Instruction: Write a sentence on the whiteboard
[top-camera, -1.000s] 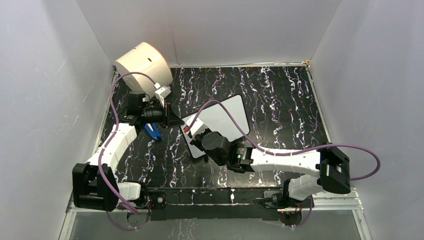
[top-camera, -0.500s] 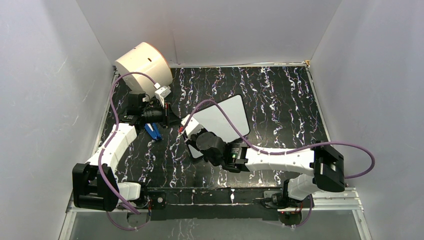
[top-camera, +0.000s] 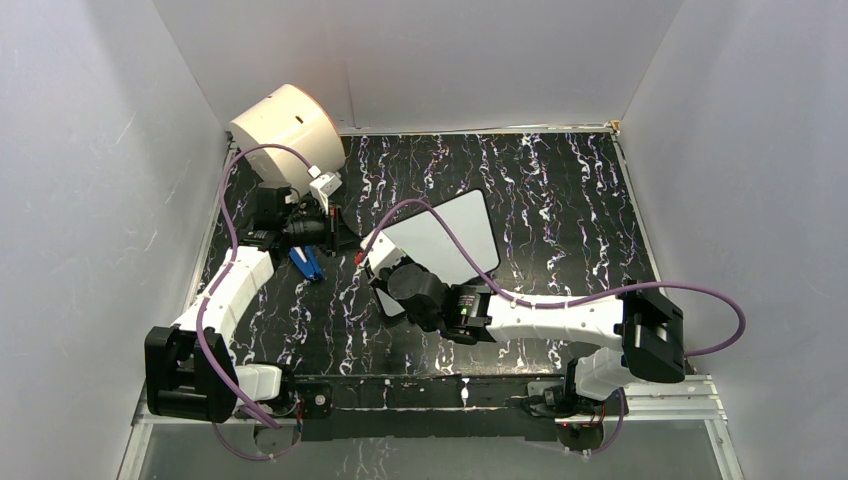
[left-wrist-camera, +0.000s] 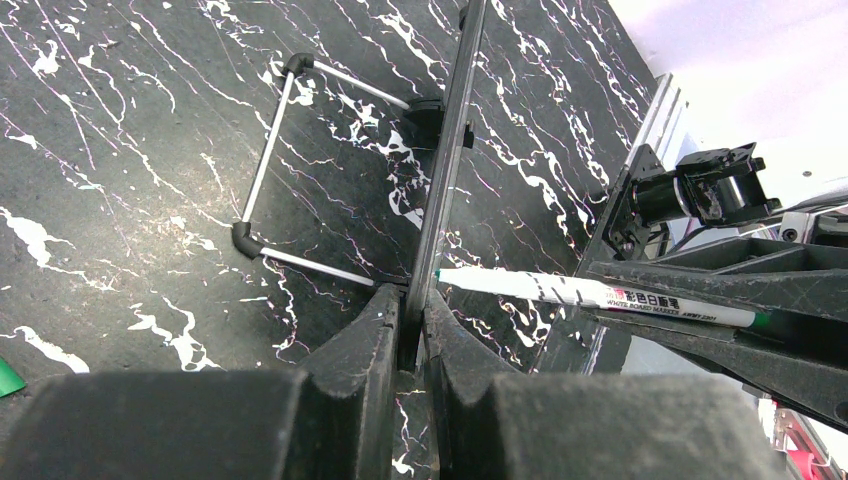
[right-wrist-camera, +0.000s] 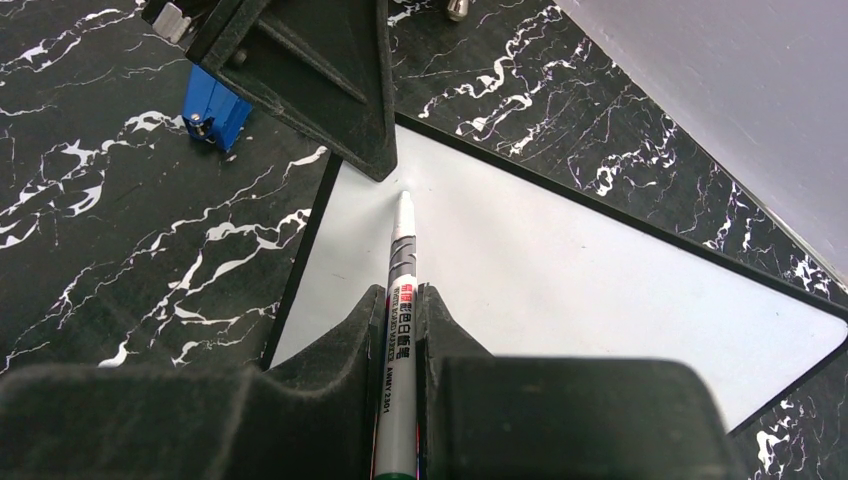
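**Marker at the board corner, both arms gripping**

The right gripper (right-wrist-camera: 398, 296) is clenched on a marker (right-wrist-camera: 402, 238). Its barrel runs straight out between the two fingers, white tip forward. On my right wrist feed the tip sits over the white face of the whiteboard (right-wrist-camera: 570, 275), close to its far left corner. It looks like it's touching, but I can't say for sure that it's pressing on.

The left gripper (left-wrist-camera: 412, 296) is right beside that tip, pinching the whiteboard's thin black edge between its fingers. On the left wrist cam I see the board dead edge-on, with the marker coming in from the right and meeting it just above the fingertips. A pale rod with black elbows (left-wrist-camera: 268, 170) sticks out from the board's other face and lies on the table (top-camera: 570, 190).

From overhead, the board sits mid-table, skewed, with the two grippers meeting at its left corner.

Further out, a small blue tool (top-camera: 307, 263) lies on the table just beside the left gripper. A cream drum (top-camera: 285, 125) is tipped against the back left corner, and I can't tell what's in it.
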